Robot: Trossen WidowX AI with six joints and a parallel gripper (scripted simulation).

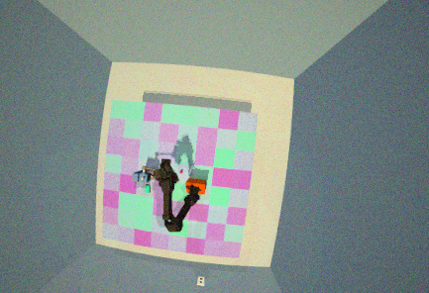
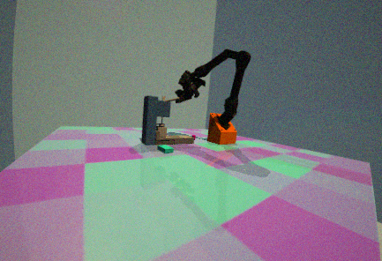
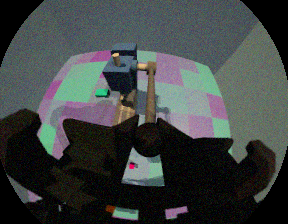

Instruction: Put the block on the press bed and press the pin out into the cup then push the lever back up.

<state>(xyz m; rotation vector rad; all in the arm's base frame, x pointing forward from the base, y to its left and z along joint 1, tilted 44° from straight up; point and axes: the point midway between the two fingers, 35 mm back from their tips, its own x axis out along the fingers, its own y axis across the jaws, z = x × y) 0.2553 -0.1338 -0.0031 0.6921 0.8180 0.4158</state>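
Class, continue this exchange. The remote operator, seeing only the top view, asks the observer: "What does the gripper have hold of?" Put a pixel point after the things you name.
Observer: The wrist view shows the gripper (image 1: pixel 158 173) (image 2: pixel 179 99) (image 3: pixel 147 119) shut on the near end of the lever (image 1: pixel 152 171) (image 2: pixel 171 100) (image 3: pixel 151 100).
Operator: What is under the head of the press?
Observer: In the exterior view, a tan block (image 2: pixel 161 131) stands on the press bed (image 2: pixel 181 140) (image 3: pixel 124 116), below the thin punch (image 2: pixel 161 121).

1 arm (image 1: pixel 167 198) (image 2: pixel 240 84), 1 press (image 1: pixel 141 178) (image 2: pixel 150 119) (image 3: pixel 120 75), 1 lever (image 1: pixel 144 170) (image 2: pixel 171 100) (image 3: pixel 151 97), 1 green piece (image 1: pixel 148 188) (image 2: pixel 165 149) (image 3: pixel 102 93), 1 orange base (image 1: pixel 190 183) (image 2: pixel 222 136), 1 wall outlet (image 1: pixel 201 281).
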